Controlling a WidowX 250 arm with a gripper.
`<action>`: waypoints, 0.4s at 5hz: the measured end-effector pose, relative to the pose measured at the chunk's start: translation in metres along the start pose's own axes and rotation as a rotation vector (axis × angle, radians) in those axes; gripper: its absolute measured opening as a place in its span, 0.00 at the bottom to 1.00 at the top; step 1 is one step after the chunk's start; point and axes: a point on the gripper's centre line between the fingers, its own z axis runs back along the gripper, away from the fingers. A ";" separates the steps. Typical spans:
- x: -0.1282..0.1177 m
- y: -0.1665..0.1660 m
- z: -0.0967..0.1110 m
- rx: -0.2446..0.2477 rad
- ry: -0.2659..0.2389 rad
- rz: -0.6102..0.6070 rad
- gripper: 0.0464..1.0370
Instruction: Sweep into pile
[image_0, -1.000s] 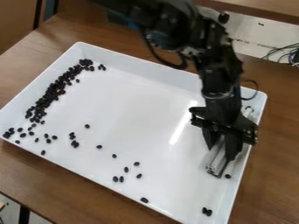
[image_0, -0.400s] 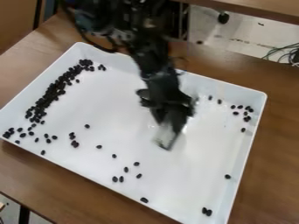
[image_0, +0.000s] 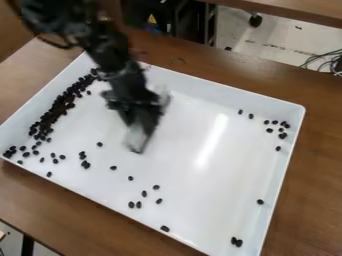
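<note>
Jaws gripping the pale scraper (image_0: 137, 139), near the dark beans (image_0: 60, 106) banked along the left side of the tray (image_0: 224, 86), should sweep loose beans (image_0: 85, 164) slowly toward that line, edge flat.

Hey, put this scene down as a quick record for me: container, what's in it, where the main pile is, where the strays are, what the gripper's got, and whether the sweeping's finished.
Container: white tray on a brown table
Contents: small dark beans
Main pile: long band along the tray's left side
Strays: near the left corner, across the lower middle, a pair by the bottom corner, a loose group by the right corner
Gripper: holding a pale tool, left of tray centre
Sweeping: unfinished
</note>
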 end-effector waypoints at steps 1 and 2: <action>-0.011 0.037 0.010 0.033 -0.018 0.031 0.31; -0.021 0.065 0.022 0.070 -0.021 0.021 0.31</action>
